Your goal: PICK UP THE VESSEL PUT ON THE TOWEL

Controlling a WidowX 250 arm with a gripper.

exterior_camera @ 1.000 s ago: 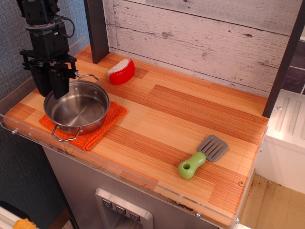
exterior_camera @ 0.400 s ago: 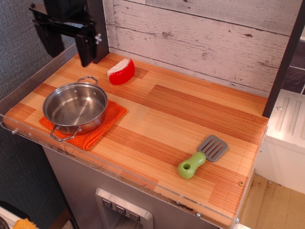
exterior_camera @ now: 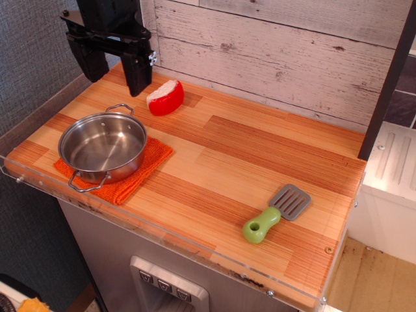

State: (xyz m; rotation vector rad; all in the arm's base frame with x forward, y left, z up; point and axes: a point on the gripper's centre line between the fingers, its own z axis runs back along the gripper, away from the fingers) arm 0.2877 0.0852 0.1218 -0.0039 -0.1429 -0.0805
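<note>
The counter (exterior_camera: pixel 260 156) is a wooden top of striped orange and pale boards, with a clear strip along its front edge and a whitewashed plank wall (exterior_camera: pixel 273 45) behind it.

The gripper (exterior_camera: pixel 114 71) hangs above the back left corner, raised off the surface. Its two black fingers (exterior_camera: pixel 138 75) point down and stand wide apart, holding nothing. It is clear of the pot, up and behind it; how high it sits is hard to judge from this angle.

The pot (exterior_camera: pixel 103 146) stands upright at the front left of the counter, on the towel (exterior_camera: pixel 146 166). It is empty and shiny inside. One wire handle (exterior_camera: pixel 120 108) points toward the wall and the other reaches toward the front edge. The pot covers most of the towel, so that orange cloth shows only along the right side and under the front rim. The towel lies flat, roughly square to the counter's edge.

A red-and-white wedge (exterior_camera: pixel 165 97) sits near the wall, just behind and to the right of the pot, apart from it and close beside the right finger.

A spatula (exterior_camera: pixel 276 212) with a green handle and a grey slotted blade lies flat toward the front right, well apart from everything else, blade toward the wall.
</note>
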